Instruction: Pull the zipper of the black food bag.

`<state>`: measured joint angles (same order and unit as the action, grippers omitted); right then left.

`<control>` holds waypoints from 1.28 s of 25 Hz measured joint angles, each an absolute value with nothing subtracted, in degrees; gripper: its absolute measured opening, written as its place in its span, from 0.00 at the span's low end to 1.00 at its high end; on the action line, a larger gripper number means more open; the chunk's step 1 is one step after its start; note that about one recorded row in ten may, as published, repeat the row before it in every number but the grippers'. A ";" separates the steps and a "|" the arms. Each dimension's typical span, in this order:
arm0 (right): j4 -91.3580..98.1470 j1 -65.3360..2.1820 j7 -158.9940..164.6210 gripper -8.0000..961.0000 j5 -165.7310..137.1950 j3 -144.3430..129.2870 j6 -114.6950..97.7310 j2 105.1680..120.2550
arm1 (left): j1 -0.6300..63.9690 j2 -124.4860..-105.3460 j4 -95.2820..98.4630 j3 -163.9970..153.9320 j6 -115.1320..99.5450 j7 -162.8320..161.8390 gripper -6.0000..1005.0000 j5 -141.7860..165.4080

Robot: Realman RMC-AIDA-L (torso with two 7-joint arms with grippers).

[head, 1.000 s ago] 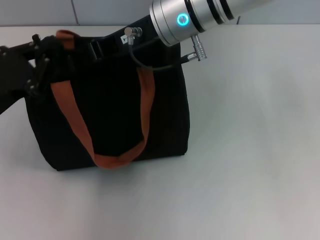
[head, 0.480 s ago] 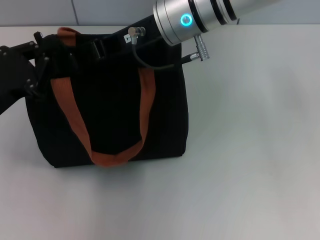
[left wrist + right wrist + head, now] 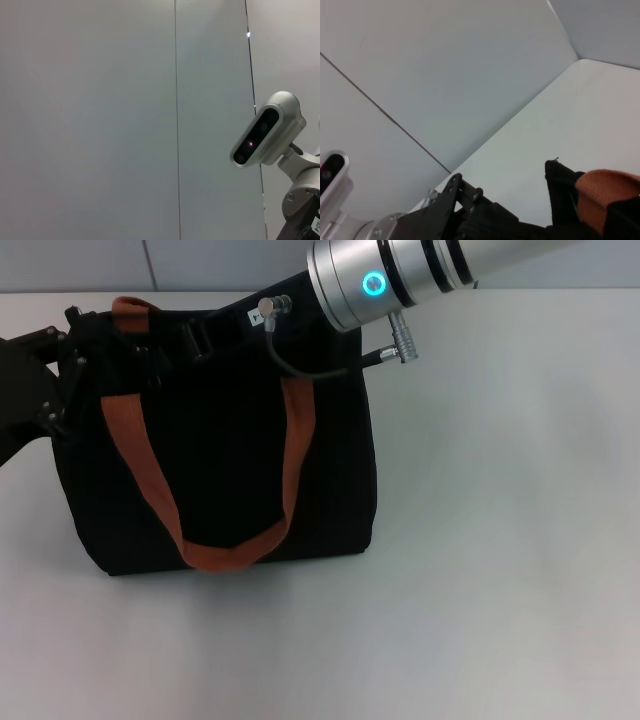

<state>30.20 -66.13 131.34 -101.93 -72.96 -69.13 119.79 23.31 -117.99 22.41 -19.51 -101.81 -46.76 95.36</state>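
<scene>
The black food bag [image 3: 225, 465] stands upright on the white table [image 3: 500, 540], left of centre, with its orange-brown strap [image 3: 150, 485] hanging down the front. My left gripper [image 3: 72, 365] is at the bag's upper left corner, against the fabric. It also shows in the right wrist view [image 3: 462, 200], next to the bag's top edge [image 3: 560, 192] and a strap [image 3: 605, 192]. My right arm [image 3: 375, 282] reaches in from the upper right, and its gripper [image 3: 200, 335] is over the bag's top. The zipper is hidden.
A grey cable [image 3: 300, 370] from my right wrist loops over the bag's upper right corner. The grey wall [image 3: 200, 260] runs behind the table. The left wrist view shows only the wall and my right wrist with its camera [image 3: 265, 130].
My right arm has moved a little to the right. The bag's top and my left gripper have shifted slightly with it.
</scene>
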 joint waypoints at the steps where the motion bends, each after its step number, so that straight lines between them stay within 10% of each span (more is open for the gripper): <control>1: 30.28 -66.11 131.33 0.11 -101.93 -73.24 -68.89 119.79 | 23.27 -117.99 22.41 -19.51 -101.85 -46.76 0.07 95.36; 10: 34.29 -64.16 135.05 0.01 -104.32 -77.20 -64.70 119.75 | 22.92 -117.97 22.49 -19.12 -102.58 -46.76 0.08 95.37; 32: 68.35 -35.35 141.52 0.01 -105.15 -74.02 -69.71 119.40 | 22.76 -117.25 22.67 -16.76 -102.08 -47.54 0.11 95.07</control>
